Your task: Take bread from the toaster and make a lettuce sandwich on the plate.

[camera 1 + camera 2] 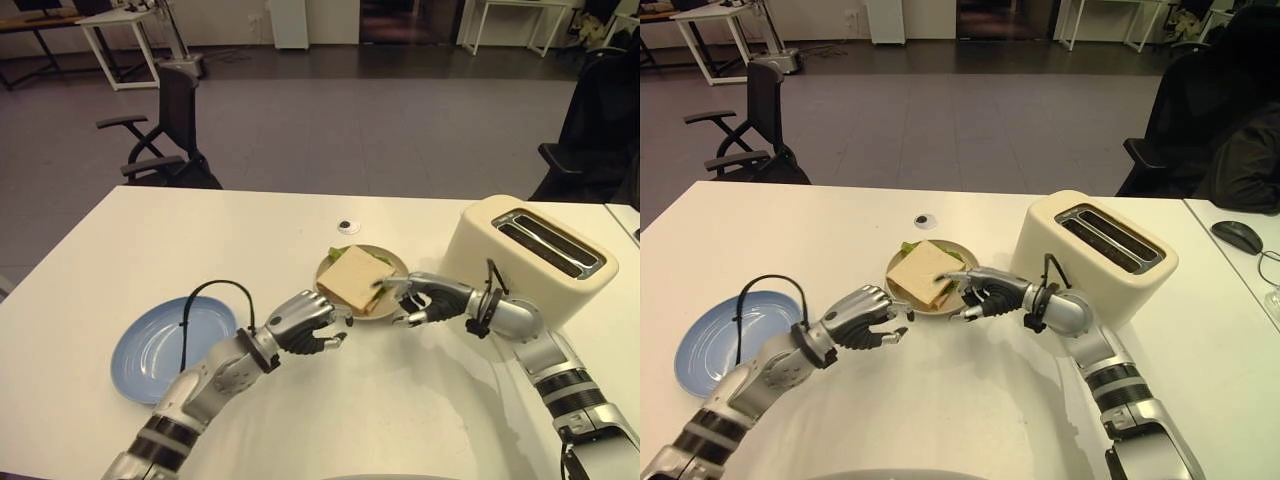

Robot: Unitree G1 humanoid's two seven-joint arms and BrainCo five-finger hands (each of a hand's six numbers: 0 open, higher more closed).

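Grey office floor and a chair (165,130) lie behind the white tabletop (120,250), where the toaster (530,260) stands on the right with no bread showing above its slots. Just beside it sits the plate (400,265) with the sandwich (355,278) on it, lettuce (337,254) peeking out at the far edge. The job looks nearly finished. The risk, as I see it, is the top slice: the right robot hand (425,298) is just above the sandwich's right edge, and a sideways brush on leaving could drag the slice off the lettuce or push the plate along. It is not gripping the bread. Its forearm comes in low from the toaster side, wrist bent toward the plate. The left robot hand (305,325) is curled closed on nothing, near the plate's front left rim, well placed to bump it. A blue plate (150,350) lies further left.
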